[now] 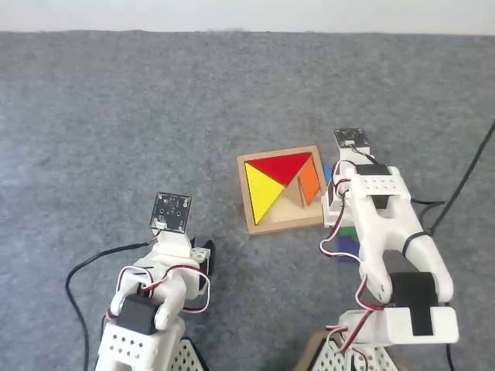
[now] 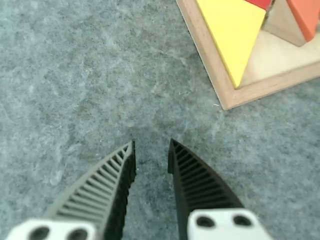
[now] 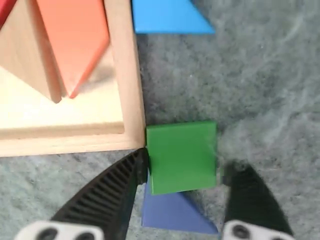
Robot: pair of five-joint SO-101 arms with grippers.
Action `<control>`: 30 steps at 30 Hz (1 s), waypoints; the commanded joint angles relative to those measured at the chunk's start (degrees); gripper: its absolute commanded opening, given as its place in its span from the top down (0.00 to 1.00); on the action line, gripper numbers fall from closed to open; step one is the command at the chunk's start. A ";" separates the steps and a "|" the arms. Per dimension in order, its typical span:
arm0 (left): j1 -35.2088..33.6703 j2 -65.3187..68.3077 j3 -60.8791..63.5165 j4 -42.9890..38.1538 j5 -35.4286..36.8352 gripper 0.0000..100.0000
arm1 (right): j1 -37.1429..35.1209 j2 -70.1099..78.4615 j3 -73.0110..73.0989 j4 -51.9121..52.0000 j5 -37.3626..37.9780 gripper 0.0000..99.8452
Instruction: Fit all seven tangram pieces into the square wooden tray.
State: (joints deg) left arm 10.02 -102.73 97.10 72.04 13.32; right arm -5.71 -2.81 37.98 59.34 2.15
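Observation:
The square wooden tray [image 1: 282,225] holds a red triangle [image 1: 282,165], a yellow triangle [image 1: 261,189], an orange piece [image 1: 308,184] and a wood-coloured triangle [image 3: 25,55]. My right gripper [image 3: 187,165] is open astride a green square [image 3: 182,155] just off the tray's corner [image 3: 127,75]. One finger [image 3: 125,180] touches the square; the other stands slightly off it. The square overlaps a dark blue triangle [image 3: 172,212]. A light blue piece [image 3: 167,17] lies on the carpet beside the tray's rim. My left gripper [image 2: 152,145] is open over bare carpet, short of the tray [image 2: 260,90].
Grey carpet covers the table. The right arm [image 1: 371,201] reaches along the tray's right side and hides part of the loose pieces [image 1: 349,232]. Cables trail from both arms. Open carpet lies left of and beyond the tray.

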 commanded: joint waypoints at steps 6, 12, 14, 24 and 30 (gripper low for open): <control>0.09 -0.97 -0.66 0.09 0.35 0.89 | -0.57 -0.40 -0.09 -0.66 0.79 0.89; 0.09 -0.97 -0.66 0.09 0.35 0.89 | -0.40 -3.38 -2.46 1.80 0.79 0.89; 0.09 -0.97 -0.66 0.09 0.35 0.89 | -0.66 -6.20 -4.31 4.44 2.11 0.90; 0.09 -0.97 -0.66 0.09 0.35 0.89 | -0.57 -9.27 -0.26 4.79 4.31 0.75; 0.09 -0.97 -0.66 0.09 0.35 0.89 | -0.84 -0.22 -0.88 0.66 7.12 0.75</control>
State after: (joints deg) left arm 10.02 -102.73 97.10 72.04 13.32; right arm -6.15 -7.03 38.15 62.86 8.22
